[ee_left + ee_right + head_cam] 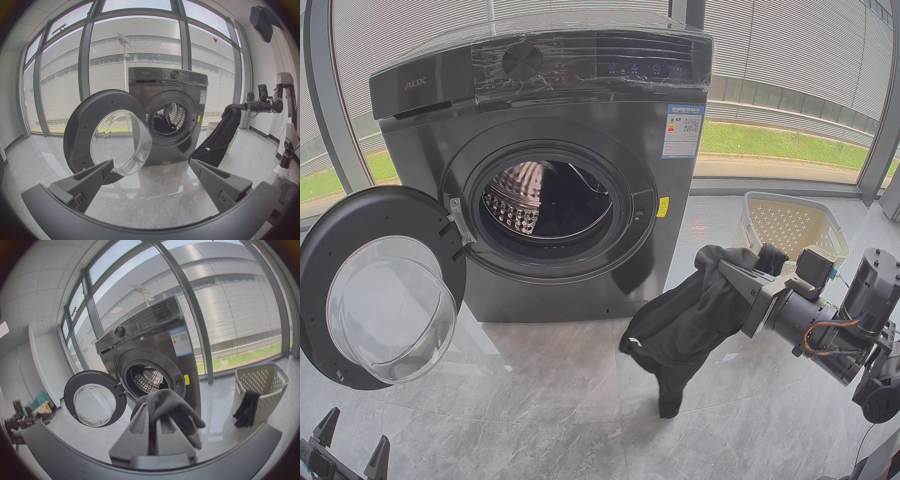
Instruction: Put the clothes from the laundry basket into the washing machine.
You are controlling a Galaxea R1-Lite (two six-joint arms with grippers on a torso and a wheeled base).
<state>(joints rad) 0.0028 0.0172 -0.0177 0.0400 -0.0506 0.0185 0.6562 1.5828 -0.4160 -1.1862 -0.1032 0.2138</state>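
From the head camera: clamped tight in the right gripper point(730, 270), a dark garment point(681, 319), hanging down below the claw. Ahead and to the left of that claw, the washing machine point(550, 125), door point(381, 287) swung wide, drum point(544, 200) exposed; just beyond the claw, the laundry basket point(794, 225) on the floor point(550, 387). Low at the left, the left gripper point(356, 427), prongs spread wide, holding nothing. From the left wrist: spread prongs framing floor, door nearest ahead of the claw, machine behind it, garment dangling well off toward the robot's right under the other arm. From the right wrist: prongs pressed together on grey-black cloth bunched over their tips, open drum ahead of the claw, basket off to one side, a second dark piece point(247, 408) draped over its rim.
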